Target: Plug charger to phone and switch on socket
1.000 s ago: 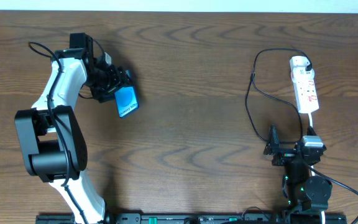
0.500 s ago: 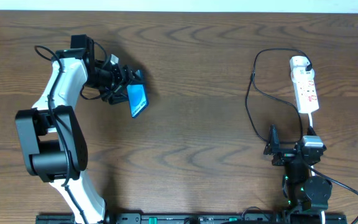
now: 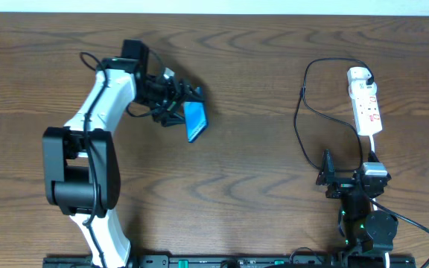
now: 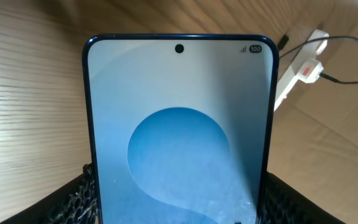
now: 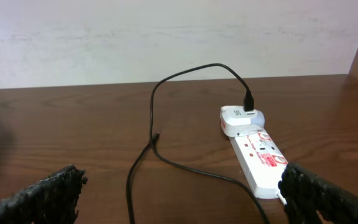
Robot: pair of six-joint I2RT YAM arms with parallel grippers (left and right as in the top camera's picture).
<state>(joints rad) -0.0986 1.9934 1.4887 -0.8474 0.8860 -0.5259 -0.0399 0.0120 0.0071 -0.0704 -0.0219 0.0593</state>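
We find the left gripper (image 3: 179, 106) closed on the phone (image 3: 195, 121), its fingers (image 4: 73, 199) set against either side of the handset's lower end. The phone is held tilted about halfway to the far edge, left of centre, and shows a blue screen. The right gripper (image 3: 328, 177) sits by the near right corner, fingers (image 5: 42, 193) spread wide, holding nothing. The socket (image 3: 366, 104) lies toward the far right corner. The charger (image 3: 298, 126) loops on the counter (image 3: 259, 164) just left of it, one end plugged in at the strip's far end.
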